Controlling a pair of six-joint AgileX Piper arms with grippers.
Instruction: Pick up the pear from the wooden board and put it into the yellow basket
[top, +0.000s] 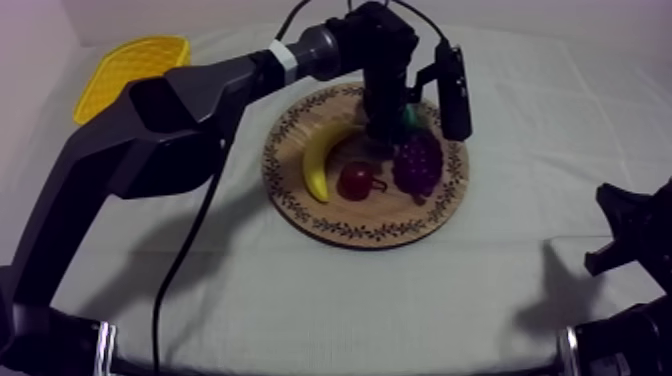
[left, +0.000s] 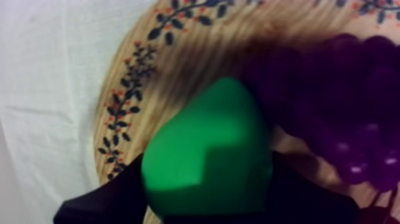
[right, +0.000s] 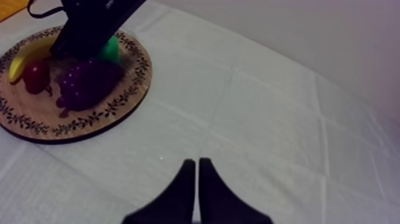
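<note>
Gripping pear (left: 208, 149), left hand (left: 206, 179) closed round its sides; grapes (left: 339, 101) just beside, wooden board (left: 178, 71) beneath.

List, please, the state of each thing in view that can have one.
Left pincer: shut on the pear.
Pear: gripped, over the wooden board.
Right pincer: shut, empty.
Banana: lying on the board.
Small red fruit: on the board.
Grapes: on the board.
Yellow basket: no fruit visible inside.

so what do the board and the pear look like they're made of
The board looks like wood: striped grain, a matte face, and a leaf pattern seemingly printed round the rim. The pear is probably plastic, perhaps foam: even flat green, smooth, with barely any shine.
</note>
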